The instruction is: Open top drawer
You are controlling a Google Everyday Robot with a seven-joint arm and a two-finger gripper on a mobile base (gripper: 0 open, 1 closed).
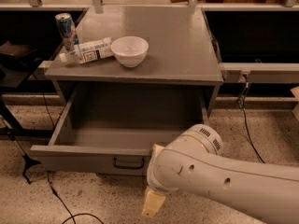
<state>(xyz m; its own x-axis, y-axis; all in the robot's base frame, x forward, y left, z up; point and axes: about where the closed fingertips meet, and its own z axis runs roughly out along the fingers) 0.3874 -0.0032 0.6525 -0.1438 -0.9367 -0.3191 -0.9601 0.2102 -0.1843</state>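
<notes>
Plain grey on the top drawer [74, 157], black on its handle [128, 163]. Same grey across the cabinet top [182, 45]. White for the bowl [129, 51]; silver and blue on the can [65, 29]; white with dark print on the lying bottle [88, 51]. Beige with dark speckles over the floor [93, 199]. Off-white on the arm [224, 181], cream on the gripper [153, 204], low in front of the drawer, right of the handle.

The white arm [224, 181] covers the right end of the front of the top drawer [84, 158] and runs off the frame's right and bottom edges. The gripper [153, 203], bottom centre below that front, shows only as two cream stubs, one above and one under the arm's joint. Print on the can [65, 28] and bottle [91, 50] at upper left is too small to read.
</notes>
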